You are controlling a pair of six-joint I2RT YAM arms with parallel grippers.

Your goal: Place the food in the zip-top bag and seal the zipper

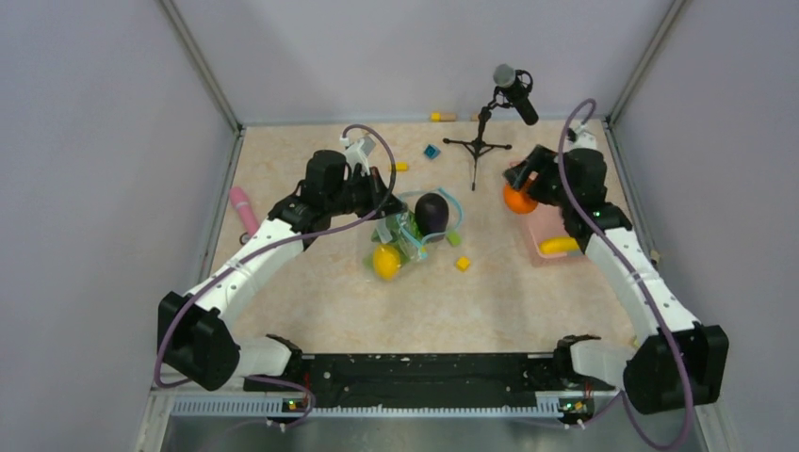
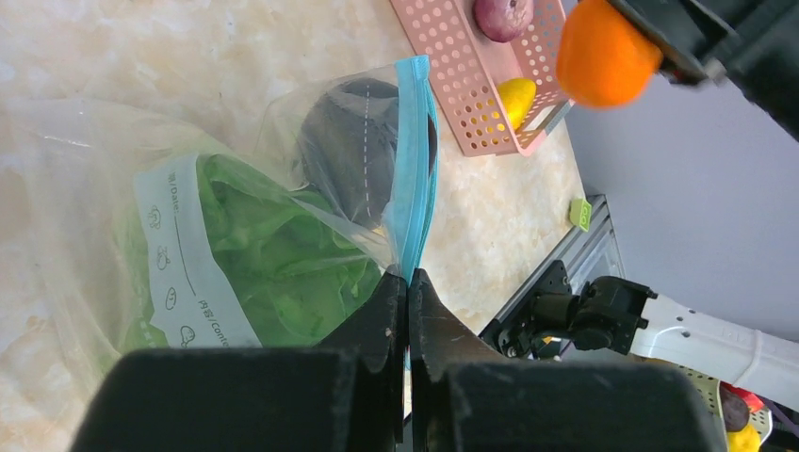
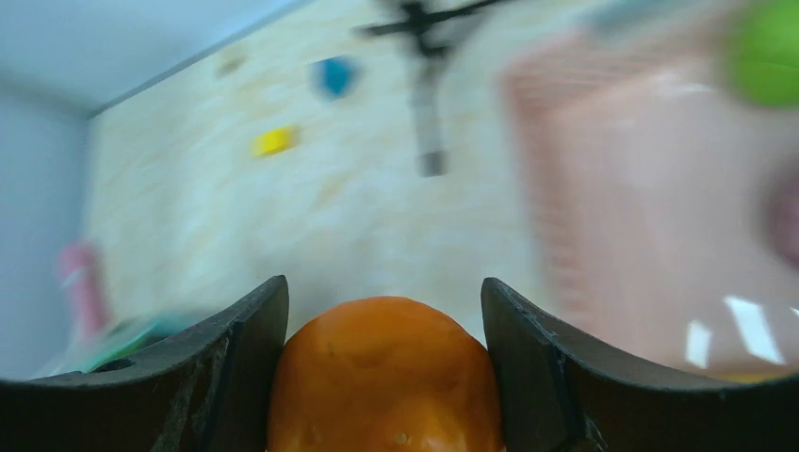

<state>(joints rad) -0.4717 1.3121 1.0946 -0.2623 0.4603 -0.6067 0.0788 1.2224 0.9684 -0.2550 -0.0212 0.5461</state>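
Note:
The clear zip-top bag (image 1: 407, 235) lies mid-table with its white label (image 2: 184, 264) showing. My left gripper (image 1: 382, 205) is shut on the teal zipper (image 2: 415, 169), pinching the strip between its fingertips (image 2: 408, 280). A dark purple eggplant (image 1: 432, 212) sits in the bag's mouth (image 2: 353, 151), and a green piece (image 2: 273, 254) lies deeper inside. A yellow lemon (image 1: 386, 261) is at the bag's near end. My right gripper (image 1: 524, 188) is shut on the orange (image 3: 382, 377) and holds it above the pink basket's left edge; the orange also shows in the left wrist view (image 2: 603, 56).
The pink mesh basket (image 1: 546, 231) at the right holds a yellow banana-like piece (image 1: 559, 245), a magenta piece (image 2: 504, 14) and a blurred green piece (image 3: 768, 47). A microphone stand (image 1: 478, 141) is behind the bag. A pink cylinder (image 1: 243, 207) lies at the left. Small blocks (image 1: 463, 264) are scattered around.

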